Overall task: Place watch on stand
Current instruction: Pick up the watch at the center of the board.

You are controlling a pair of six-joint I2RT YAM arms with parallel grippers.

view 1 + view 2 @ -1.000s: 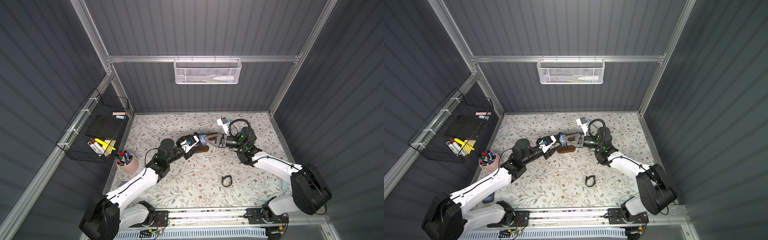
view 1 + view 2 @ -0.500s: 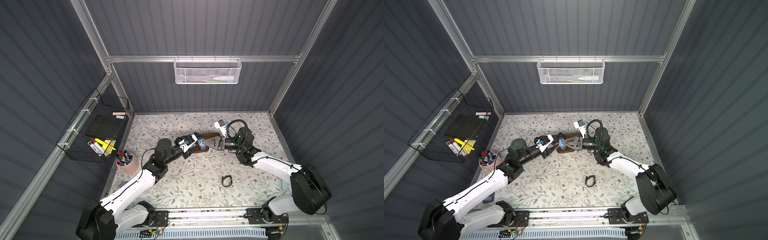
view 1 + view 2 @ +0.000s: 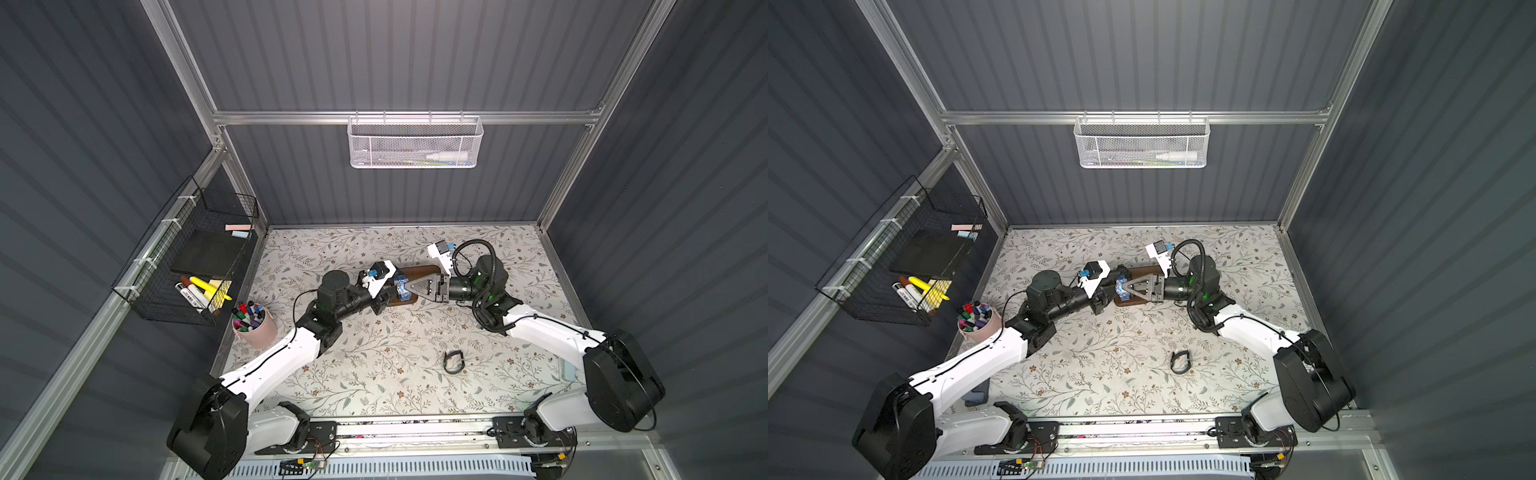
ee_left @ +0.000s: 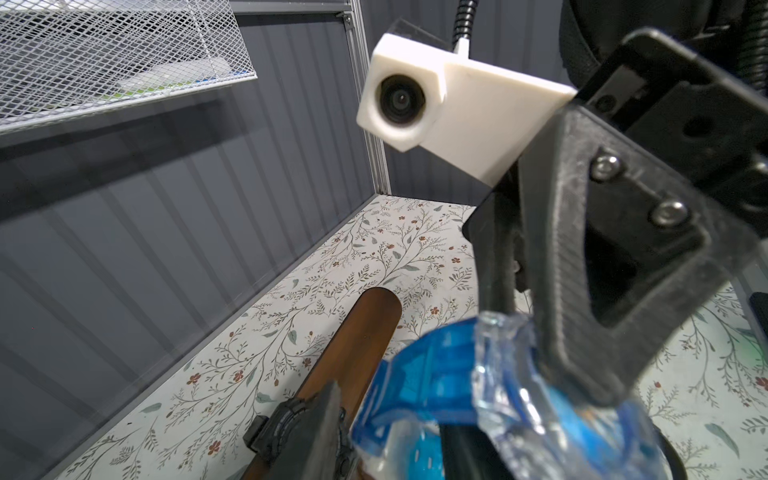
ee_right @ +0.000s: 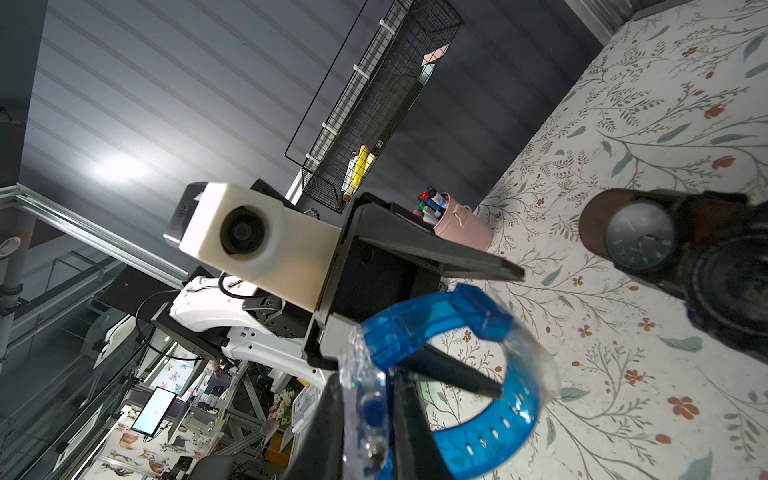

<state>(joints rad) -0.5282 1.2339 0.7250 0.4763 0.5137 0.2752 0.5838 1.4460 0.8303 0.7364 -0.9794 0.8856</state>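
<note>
Threading the blue watch, aloft near the stand, wants care: right fingers clamp its case, left fingers straddle the strap, grip unclear; widen the loop before sliding it on.

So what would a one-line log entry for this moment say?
right gripper: shut on blue watch | left gripper: straddling its strap, grip unclear | stand: blue watch not yet on it

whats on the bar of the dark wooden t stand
Two watches sit on the dark brown wooden stand's bar: a dark round-dialled wristwatch near its end, a chunky black wristwatch beside it. Their straps underneath are hidden.
</note>
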